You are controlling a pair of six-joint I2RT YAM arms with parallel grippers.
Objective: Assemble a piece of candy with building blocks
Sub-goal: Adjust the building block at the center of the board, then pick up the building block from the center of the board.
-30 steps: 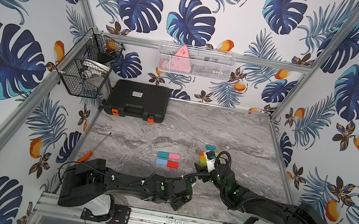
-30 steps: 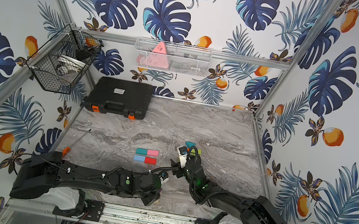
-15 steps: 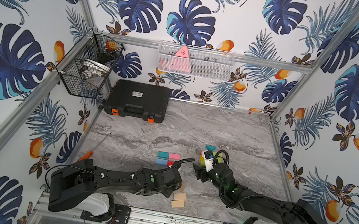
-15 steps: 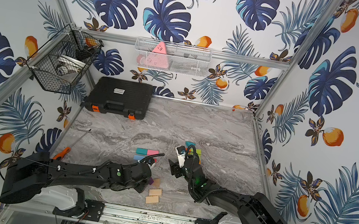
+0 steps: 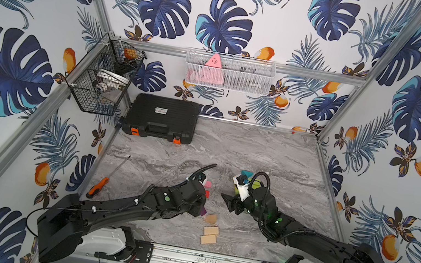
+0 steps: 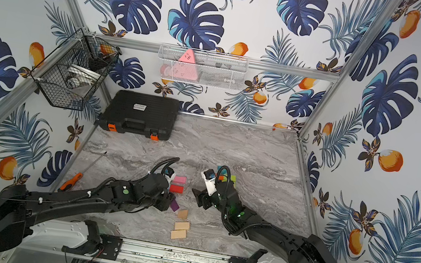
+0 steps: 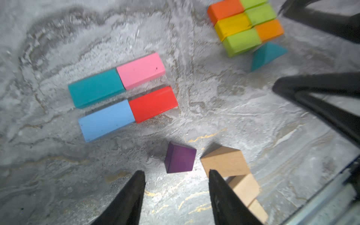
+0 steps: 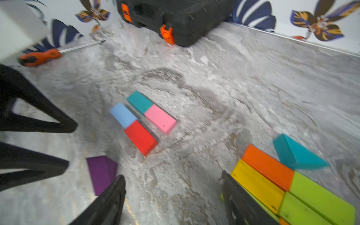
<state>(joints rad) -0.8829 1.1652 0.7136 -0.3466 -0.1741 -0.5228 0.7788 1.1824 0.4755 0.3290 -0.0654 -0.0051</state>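
My left gripper hovers low over the grey marble table, jaws partly apart and holding nothing. A purple block that looks triangular lies just ahead of the gap, untouched. Just beside it sits a plain wood block with a sloped top. Two plain wood rectangles lie between it and the front rail, their long axes running across the table.

Farther out, four painted rectangles lie flat in two parallel rows with a narrow gap between the rows. In one row a teal block meets a pink block end to end. In the other a light blue block meets a red block. Their long axes run side to side across the table, the pink and red ends towards my right arm.

My right gripper has its jaws spread wide and empty. One fingertip is just beside a tight cluster of orange, yellow and green rectangles. These are packed in parallel rows, touching. A teal triangle rests against the cluster's edge.
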